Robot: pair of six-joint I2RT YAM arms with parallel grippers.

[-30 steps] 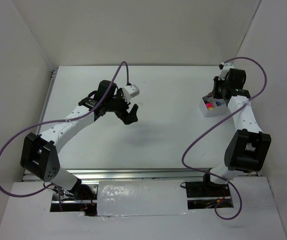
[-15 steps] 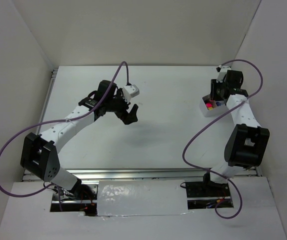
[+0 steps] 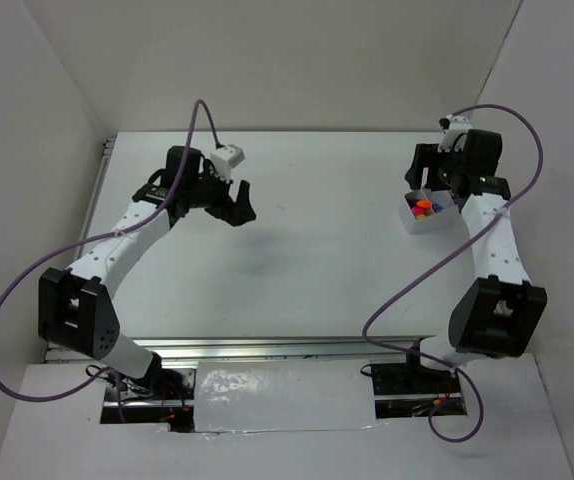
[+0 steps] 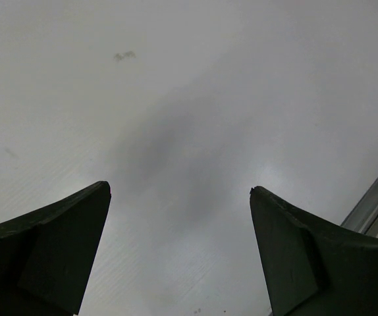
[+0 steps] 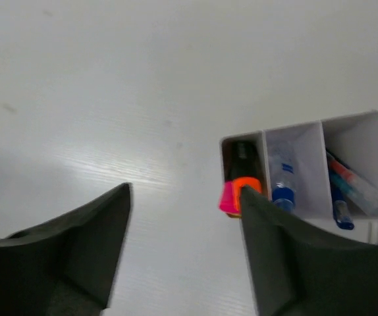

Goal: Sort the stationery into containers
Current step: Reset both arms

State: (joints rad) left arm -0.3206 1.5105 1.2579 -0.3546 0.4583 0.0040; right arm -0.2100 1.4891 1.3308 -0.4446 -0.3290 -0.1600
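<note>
The white container (image 5: 298, 128) stands on the table at the right and is split into three compartments. The left one holds black highlighters with pink and orange ends (image 5: 236, 192). A clear blue-capped marker (image 5: 282, 185) is in the middle one, and thin pens (image 5: 346, 191) are in the right one. My right gripper (image 5: 186, 189) hangs open and empty above the table just left of the box, its right finger overlapping the orange end in this view. In the top view it (image 3: 425, 172) sits just behind the container (image 3: 414, 226). My left gripper (image 3: 239, 200) is open over bare table, also empty (image 4: 179, 189).
White walls close in the table on the left, back and right. A metal rail (image 4: 373, 197) runs along the table's left edge near my left gripper. The container sits close to the right wall.
My right gripper has opened and pulled back from over the container. The left arm has swung left and toward the back of the table, still open.
</note>
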